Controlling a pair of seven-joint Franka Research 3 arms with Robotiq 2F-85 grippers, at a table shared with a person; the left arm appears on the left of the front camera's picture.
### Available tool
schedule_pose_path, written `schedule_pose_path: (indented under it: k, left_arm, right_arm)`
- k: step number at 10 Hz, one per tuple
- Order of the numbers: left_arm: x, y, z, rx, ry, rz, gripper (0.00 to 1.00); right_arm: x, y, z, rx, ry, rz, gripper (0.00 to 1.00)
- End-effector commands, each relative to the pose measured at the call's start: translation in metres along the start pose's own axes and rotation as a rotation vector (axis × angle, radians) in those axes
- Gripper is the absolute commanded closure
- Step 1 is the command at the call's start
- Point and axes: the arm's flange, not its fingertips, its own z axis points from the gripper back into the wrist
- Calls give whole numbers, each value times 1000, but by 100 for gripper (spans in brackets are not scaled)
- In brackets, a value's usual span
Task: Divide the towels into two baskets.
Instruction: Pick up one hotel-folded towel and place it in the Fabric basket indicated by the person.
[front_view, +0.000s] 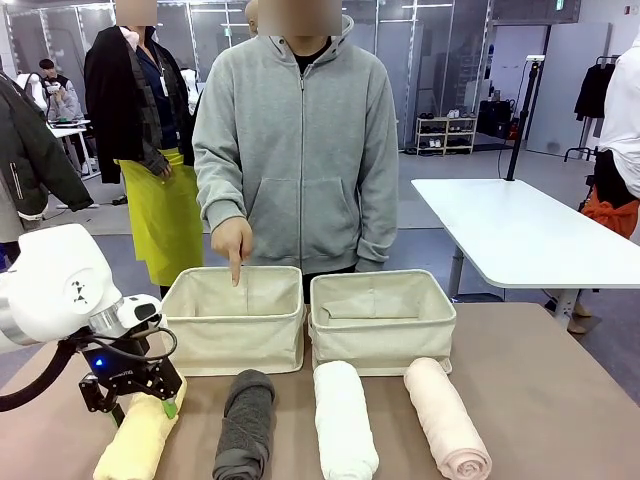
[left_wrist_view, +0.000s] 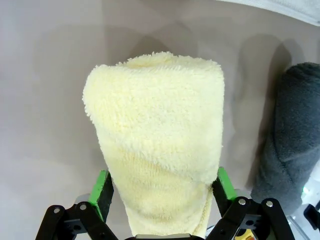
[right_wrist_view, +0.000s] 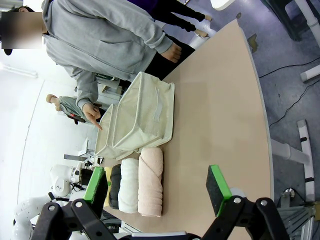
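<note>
**A:** What's laid out?

**B:** The table (front_view: 540, 390) fills the lower half of the front view. Two cream baskets sit side by side at centre, the left basket (front_view: 235, 340) and the right basket (front_view: 380, 340), with no towel showing in either. Along the bottom edge four rolls lie in a row. The yellow towel (front_view: 135, 445) is at lower left, then the dark grey towel (front_view: 245, 425), the white towel (front_view: 345, 420) and the pink towel (front_view: 447, 418).

**A:** So nothing is sorted?

**B:** Not yet, I'd judge; this looks like the first pick. The left gripper (left_wrist_view: 163, 186) is down over the yellow towel. Its jaws stand wide astride the roll, with the green pads (left_wrist_view: 102, 189) at its flanks. Whether they pinch it I cannot tell.

**A:** And the other?

**B:** The right gripper (right_wrist_view: 156, 184) hangs above the table, fully spread, with nothing between its fingers.

**A:** Next move?

**B:** A firm squeeze, then a lift clear of the grey roll beside it and a carry up-frame over a rim. The person's hand (front_view: 233, 245) points down into the left basket, so that's probably the destination.
</note>
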Motion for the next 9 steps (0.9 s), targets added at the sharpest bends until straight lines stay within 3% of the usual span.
schedule_pose_path:
  k: [1,3,4,5,6,7,9]
  left_arm:
    - [-125,20,-41,44,-39,10,10]
    - [-126,21,-41,41,-44,11,30]
    - [-126,21,-40,42,-42,13,26]
    - [-126,20,-41,42,-36,10,49]
    - [-126,19,-41,43,-33,9,45]
    - [-126,17,-38,44,-40,1,69]
    - [-125,10,-7,45,-71,-58,64]
  right_arm:
    - [0,2,2,4,-11,3,0]
    - [0,2,2,4,-11,3,0]
    - [0,2,2,4,-11,3,0]
    - [0,2,2,4,-11,3,0]
    - [0,2,2,4,-11,3,0]
    - [0,2,2,4,-11,3,0]
    - [0,2,2,4,-11,3,0]
